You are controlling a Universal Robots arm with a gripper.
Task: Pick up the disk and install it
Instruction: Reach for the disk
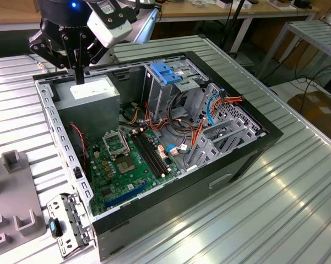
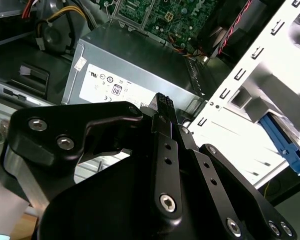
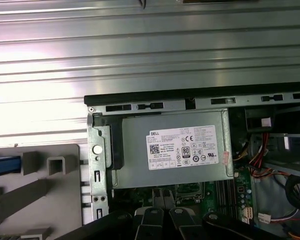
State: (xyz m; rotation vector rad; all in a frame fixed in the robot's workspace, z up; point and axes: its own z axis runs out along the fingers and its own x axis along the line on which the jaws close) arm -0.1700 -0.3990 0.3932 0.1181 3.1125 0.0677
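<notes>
My gripper (image 1: 77, 78) hangs over the back corner of the open computer case (image 1: 252, 147), at the exterior view's left, just above the grey power supply (image 1: 92, 92). Its black fingers (image 2: 162, 102) are pressed together and hold nothing. In the second wrist view a bright blue rail of the disk (image 2: 284, 145) shows beyond the perforated case wall (image 2: 249, 75). In the first wrist view a blue edge of the disk (image 3: 2, 165) lies on the grey fixture (image 3: 45, 200) outside the case. The rest of the disk is out of frame.
Inside the case are the green motherboard (image 1: 121, 165), bundles of cables (image 1: 182, 132) and a drive cage with a light-blue latch plate (image 1: 165, 72). A hinged metal latch bracket (image 1: 71, 223) on the case's back edge stands open over the ribbed metal table (image 1: 275, 220).
</notes>
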